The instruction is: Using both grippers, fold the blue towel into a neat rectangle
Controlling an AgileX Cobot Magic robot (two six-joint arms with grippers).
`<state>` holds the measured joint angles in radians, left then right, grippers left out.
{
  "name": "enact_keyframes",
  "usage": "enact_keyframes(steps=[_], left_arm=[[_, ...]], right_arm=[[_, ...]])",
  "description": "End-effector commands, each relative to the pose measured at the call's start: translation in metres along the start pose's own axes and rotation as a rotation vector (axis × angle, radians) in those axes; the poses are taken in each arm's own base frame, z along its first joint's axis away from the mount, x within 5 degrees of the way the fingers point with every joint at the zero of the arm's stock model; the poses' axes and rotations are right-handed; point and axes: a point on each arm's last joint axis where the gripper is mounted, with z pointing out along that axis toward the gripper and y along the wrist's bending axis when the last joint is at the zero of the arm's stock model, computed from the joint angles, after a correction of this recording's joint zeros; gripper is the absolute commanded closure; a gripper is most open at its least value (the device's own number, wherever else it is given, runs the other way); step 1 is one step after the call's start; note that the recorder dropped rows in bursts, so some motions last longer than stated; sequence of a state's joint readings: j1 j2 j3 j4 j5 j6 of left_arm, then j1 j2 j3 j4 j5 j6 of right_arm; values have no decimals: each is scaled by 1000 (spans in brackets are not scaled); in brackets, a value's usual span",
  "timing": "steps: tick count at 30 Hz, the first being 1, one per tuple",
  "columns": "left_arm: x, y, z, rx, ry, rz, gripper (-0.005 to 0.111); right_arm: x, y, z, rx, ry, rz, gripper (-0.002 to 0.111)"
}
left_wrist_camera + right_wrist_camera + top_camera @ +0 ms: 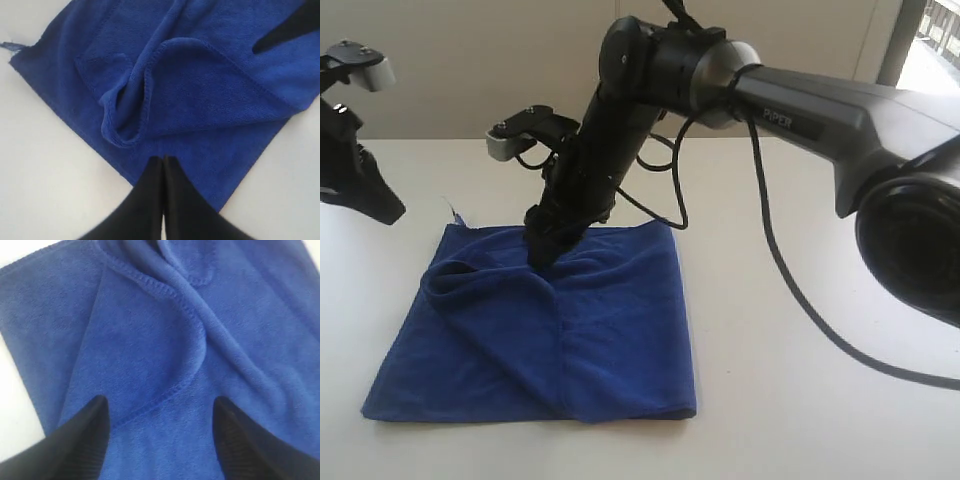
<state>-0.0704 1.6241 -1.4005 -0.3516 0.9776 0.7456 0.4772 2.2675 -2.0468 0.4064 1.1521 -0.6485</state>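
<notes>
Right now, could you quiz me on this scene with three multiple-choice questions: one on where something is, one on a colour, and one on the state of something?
1. Where is the right gripper?
A. Above the towel
B. Pressed down on the towel
C. Off to the side, on bare table

2. What colour is the towel?
A. Red
B. Blue
C. Green

3. How does the left gripper stand?
A. Spread wide
B. Shut
C. Clamped on a cup

Answers:
1 A: the exterior view shows its tip held above the towel.
2 B: all three views show deep blue.
3 B: the left wrist view shows its two black fingers pressed side by side, with only a slit between them.
</notes>
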Motion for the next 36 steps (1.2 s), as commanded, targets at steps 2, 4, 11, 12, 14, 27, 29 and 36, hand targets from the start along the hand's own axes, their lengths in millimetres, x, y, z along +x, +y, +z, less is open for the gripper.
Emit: enact_keyframes(steps=[2, 4, 11, 12, 14, 27, 29, 36], left_arm=[[-25, 29, 21, 78, 38, 108, 107], [-27, 36, 29, 80, 39, 163, 107], [-32, 44, 56, 133, -50, 379, 96], [-32, 46, 59, 127, -51, 393, 90], [-32, 50, 66, 119, -51, 404, 81], [-28, 63, 93, 109, -37, 403, 61], [-28, 64, 93, 96, -42, 403, 61], [-34, 66, 93, 57, -99, 377, 61]], right_arm=[[9, 1, 6, -31, 29, -32, 51], [9, 1, 7, -31, 27, -50, 51], [3, -8, 6, 43, -55, -75, 51], [2, -9, 5, 48, -60, -82, 51], [1, -10, 5, 59, -72, -82, 51], [42, -60, 16, 124, 41, 145, 70], [54, -69, 14, 128, 84, 175, 81], [79, -74, 39, 65, 188, 207, 108]])
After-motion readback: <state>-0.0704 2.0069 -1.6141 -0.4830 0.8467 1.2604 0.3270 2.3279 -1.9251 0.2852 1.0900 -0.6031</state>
